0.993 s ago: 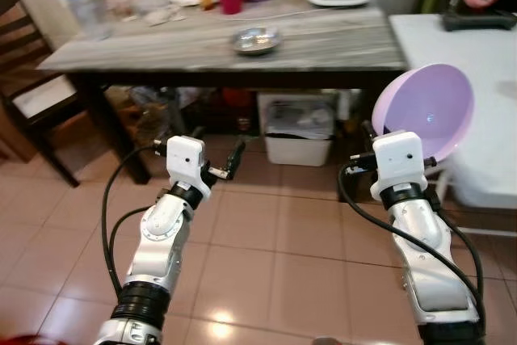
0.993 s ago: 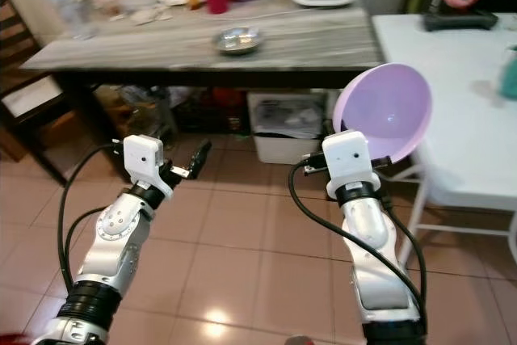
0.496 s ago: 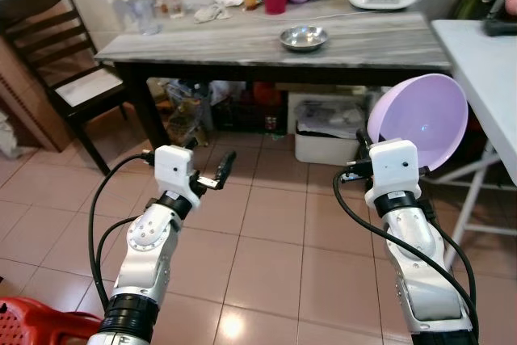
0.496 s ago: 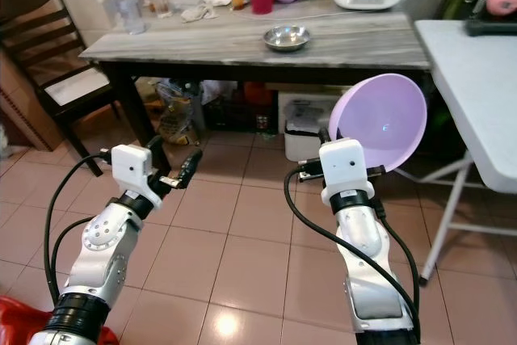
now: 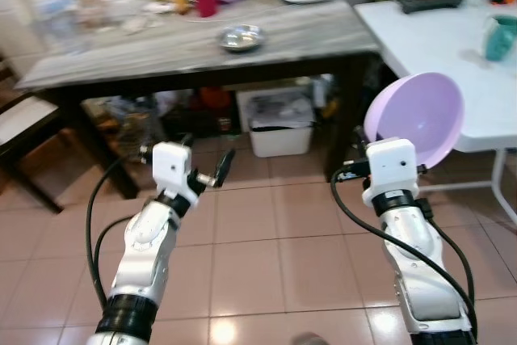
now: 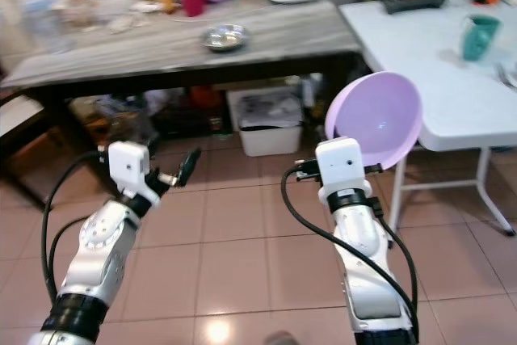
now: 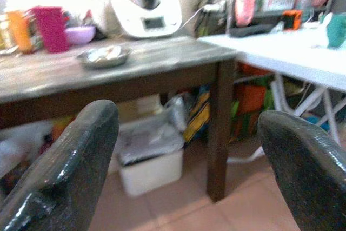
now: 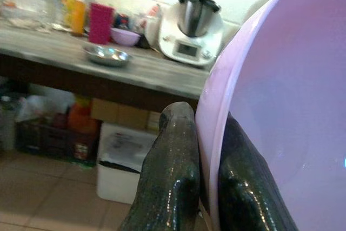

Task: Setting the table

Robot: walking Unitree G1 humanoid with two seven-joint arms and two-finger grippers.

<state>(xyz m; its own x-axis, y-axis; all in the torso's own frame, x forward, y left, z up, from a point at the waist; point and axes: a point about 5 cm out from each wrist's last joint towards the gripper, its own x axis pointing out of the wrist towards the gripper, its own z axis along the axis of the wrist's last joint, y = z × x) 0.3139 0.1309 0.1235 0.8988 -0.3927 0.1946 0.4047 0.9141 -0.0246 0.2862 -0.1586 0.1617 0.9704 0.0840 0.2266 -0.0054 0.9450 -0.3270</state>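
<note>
While the right hand pinches only the rim of the tilted lilac bowl at centre right, beside the white desk, and the left hand hangs open, a jolt could slip it free.

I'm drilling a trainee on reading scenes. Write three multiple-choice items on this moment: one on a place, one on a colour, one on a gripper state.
1. Where does the metal dish stand?
A. on the dark wooden table
B. on the white folding table
C. on the floor

2. What colour is the bowl the right gripper holds?
A. green
B. lilac
C. red

3. How are the left gripper's jaws?
A. shut on a cup
B. shut on the bowl
C. open, holding nothing

Key: 1 A, the metal dish sits on the dark wooden table. 2 B, the bowl in the right gripper is lilac. 3 C, the left gripper has its jaws spread wide apart.
</note>
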